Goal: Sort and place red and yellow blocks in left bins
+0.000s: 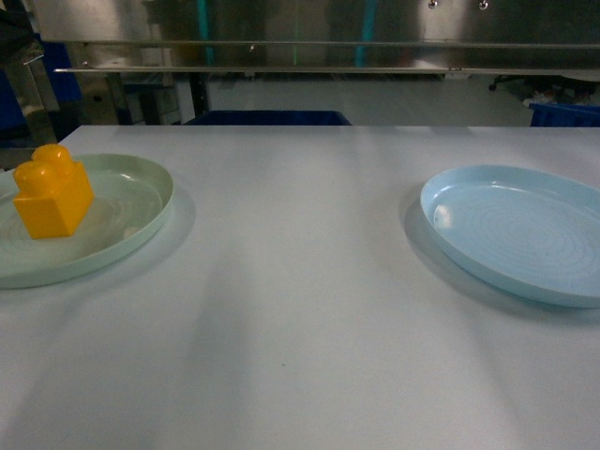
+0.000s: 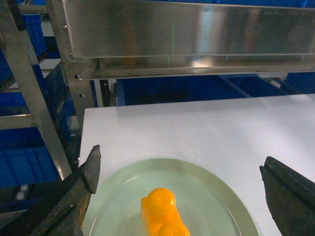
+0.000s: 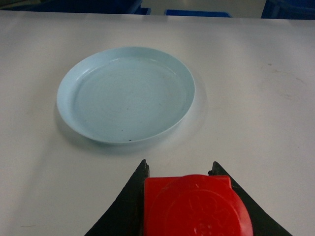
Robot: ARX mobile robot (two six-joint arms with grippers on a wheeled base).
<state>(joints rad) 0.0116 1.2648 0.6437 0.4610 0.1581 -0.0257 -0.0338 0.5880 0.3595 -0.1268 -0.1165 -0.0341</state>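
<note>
Red block in right pincer, before blue plate.

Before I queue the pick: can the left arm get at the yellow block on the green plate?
Probably yes: the left gripper hangs open above the yellow block, nothing between them.

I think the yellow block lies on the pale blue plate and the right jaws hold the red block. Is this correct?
Not quite. The yellow block lies on the pale green plate, as the head view shows; the pale blue plate is bare. The red block is indeed held in the right jaws.
</note>
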